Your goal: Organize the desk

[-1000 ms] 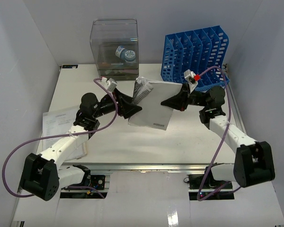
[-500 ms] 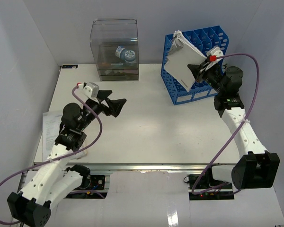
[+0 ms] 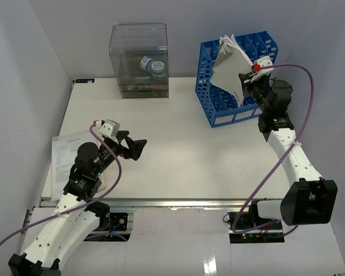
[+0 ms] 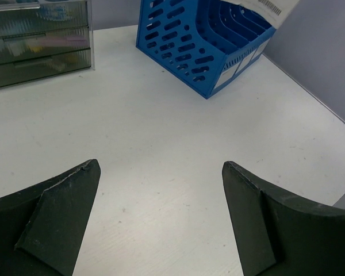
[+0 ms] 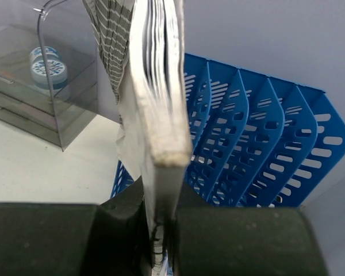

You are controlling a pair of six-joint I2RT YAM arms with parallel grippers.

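My right gripper [image 3: 245, 80] is shut on the lower edge of a white spiral notebook [image 3: 230, 66]. It holds the notebook upright and tilted over the slots of the blue file rack [image 3: 227, 112]. In the right wrist view the notebook [image 5: 155, 98] rises from between the fingers, with the clear drawer box and the rack [image 5: 264, 144] behind it. My left gripper [image 3: 139, 148] hovers open over the near left of the white desk [image 3: 184, 155]. The left wrist view shows this gripper [image 4: 161, 167] holding nothing, with bare desk [image 4: 161, 121] between its wide fingers.
A clear plastic drawer box [image 3: 139, 60] stands at the back left with tape rolls [image 3: 153, 65] inside. A printed paper sheet [image 3: 66, 152] lies at the desk's left edge, partly under my left arm. White walls close in both sides.
The right arm carried the notebook from the desk's middle up over the file rack. The left gripper came away from the notebook, opened wide and drew back to the near left.
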